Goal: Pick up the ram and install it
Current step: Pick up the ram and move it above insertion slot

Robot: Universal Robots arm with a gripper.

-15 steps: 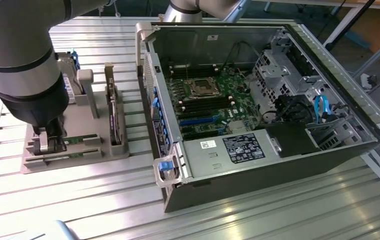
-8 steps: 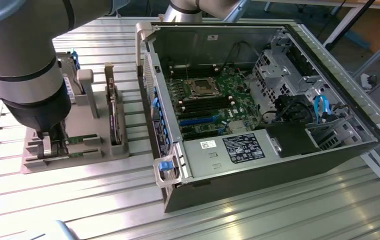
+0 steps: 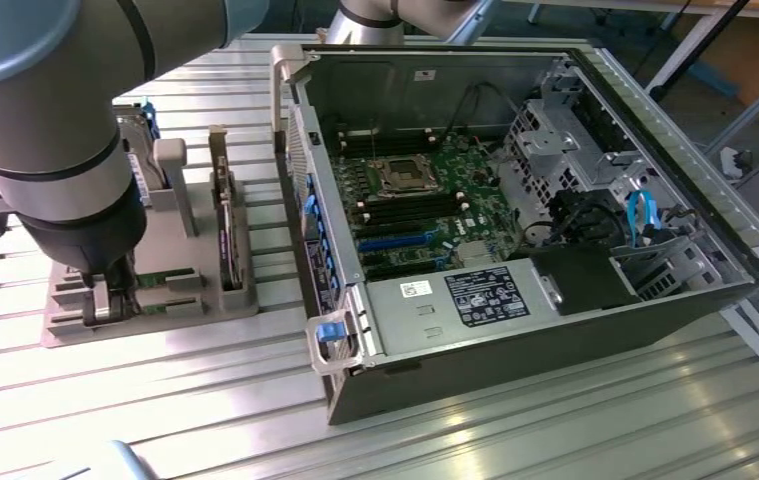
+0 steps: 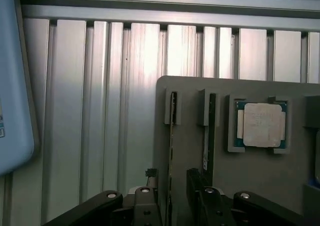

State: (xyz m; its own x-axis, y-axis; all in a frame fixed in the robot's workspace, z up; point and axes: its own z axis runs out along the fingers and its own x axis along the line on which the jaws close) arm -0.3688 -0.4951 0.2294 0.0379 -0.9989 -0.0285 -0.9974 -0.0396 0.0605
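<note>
**Gripper down at the grey holder**

On the exterior view's left we see the arm reaching down, its gripper lowered into a grey holder on the slatted metal table. A dark card stands upright in the holder. Just beside it, towards the right, an open computer case lies on its side with its motherboard exposed.

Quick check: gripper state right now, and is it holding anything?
Gripper: open, holding nothing, straddling one ram stick that stands on edge in the gray holder.
</note>
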